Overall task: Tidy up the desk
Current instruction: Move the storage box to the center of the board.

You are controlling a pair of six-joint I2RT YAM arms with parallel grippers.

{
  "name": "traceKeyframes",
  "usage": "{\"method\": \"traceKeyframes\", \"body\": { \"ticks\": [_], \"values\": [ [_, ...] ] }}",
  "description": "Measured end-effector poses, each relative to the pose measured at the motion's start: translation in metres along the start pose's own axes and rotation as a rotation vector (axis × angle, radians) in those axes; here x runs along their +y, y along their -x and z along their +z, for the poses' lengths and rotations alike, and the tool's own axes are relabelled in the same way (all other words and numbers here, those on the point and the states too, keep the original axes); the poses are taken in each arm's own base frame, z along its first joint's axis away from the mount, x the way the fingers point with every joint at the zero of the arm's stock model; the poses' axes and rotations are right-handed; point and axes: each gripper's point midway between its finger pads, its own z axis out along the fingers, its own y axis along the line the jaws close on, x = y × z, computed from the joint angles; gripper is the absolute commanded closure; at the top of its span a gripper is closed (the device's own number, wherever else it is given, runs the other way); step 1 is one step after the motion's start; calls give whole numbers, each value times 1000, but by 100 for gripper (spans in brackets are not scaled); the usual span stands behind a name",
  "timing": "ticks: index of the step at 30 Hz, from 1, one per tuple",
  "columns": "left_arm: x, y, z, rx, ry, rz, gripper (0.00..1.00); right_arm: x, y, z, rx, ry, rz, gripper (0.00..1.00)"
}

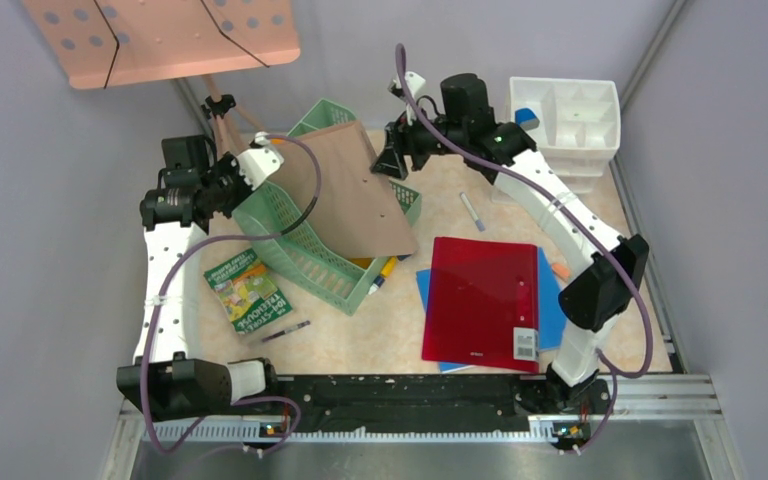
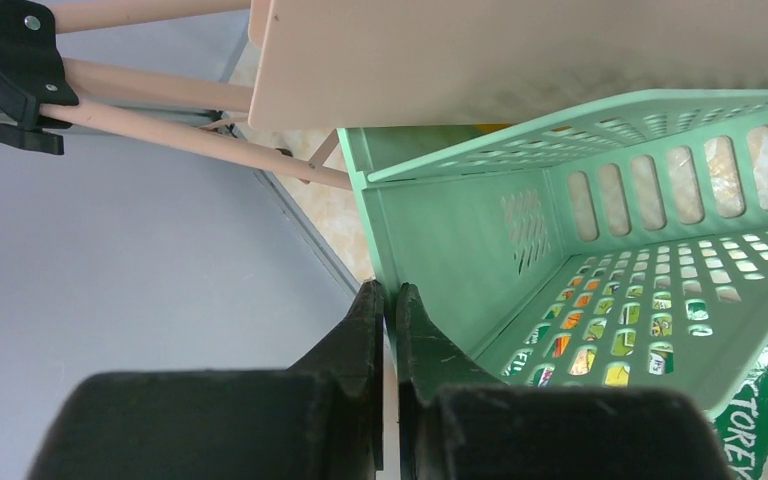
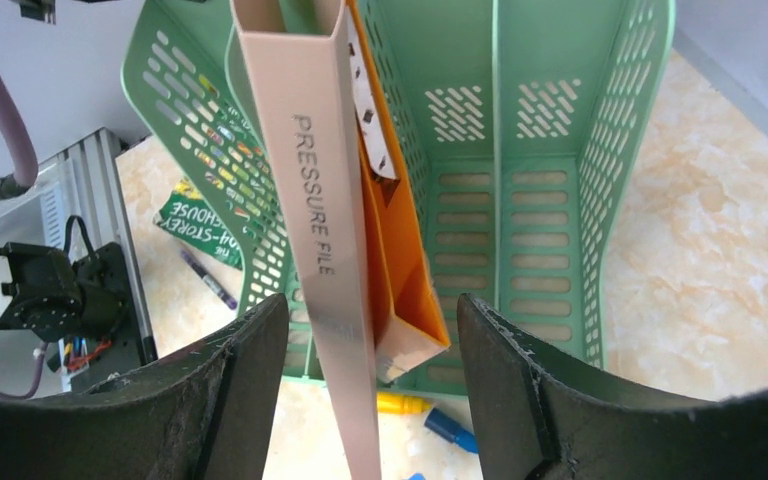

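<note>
Desk (image 1: 360, 345) tidying looks to be at the filing step. On the beige marble top, left of centre, a green file rack (image 1: 295, 250) sits tilted rather than flat. A brown file (image 1: 350, 190) stands in it and sticks well out of the top.

The left jaws are clamped together on the rim of the rack's end wall, apparently steadying it. The right jaws stand apart, straddling the top edge of that file, whose spine reads PRESSURE FILE. An orange folder (image 3: 400, 270) is tucked right beside it in the same compartment. Whether either finger touches the file I cannot tell.

Loose on the desk are a red folder (image 1: 480, 295) lying over blue ones (image 1: 552, 310) right of centre, and a green booklet (image 1: 248, 290) and a pen (image 1: 285, 331) near the front left. Markers (image 1: 385, 270) poke out from under the rack. A white organiser (image 1: 565, 120) sits at the back right.

The next move probably means seating the file fully. The right jaws would close on its edge and push it down along the divider, or back straight out without dragging it. The rack should be set level before the left jaws let go, or it may tip and spill.
</note>
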Motion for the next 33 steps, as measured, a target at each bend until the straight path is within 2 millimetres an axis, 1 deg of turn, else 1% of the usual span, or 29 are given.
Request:
{"method": "traceKeyframes", "body": {
  "ticks": [4, 10, 14, 18, 21, 25, 27, 29, 33],
  "values": [
    [0, 0, 0, 0, 3, -16, 100, 7, -6, -2, 11, 12, -8, 38],
    [0, 0, 0, 1, 5, -25, 100, 21, -5, 0, 12, 33, -50, 38],
    [0, 0, 0, 1, 7, -33, 100, 24, -6, 3, 15, 26, -77, 38],
    [0, 0, 0, 1, 7, -37, 100, 21, -5, 5, 17, -2, -108, 37],
    [0, 0, 0, 1, 7, -37, 100, 20, 1, 3, 9, -21, -138, 37],
    [0, 0, 0, 1, 7, -37, 100, 23, 23, 1, -30, -29, -181, 37],
    [0, 0, 0, 1, 8, -37, 100, 25, 30, 1, -45, -29, -198, 37],
    [0, 0, 0, 1, 8, -37, 100, 26, 31, 1, -45, -28, -203, 37],
    [0, 0, 0, 1, 8, -39, 100, 26, 25, 8, -29, -20, -201, 38]
  ]
}}
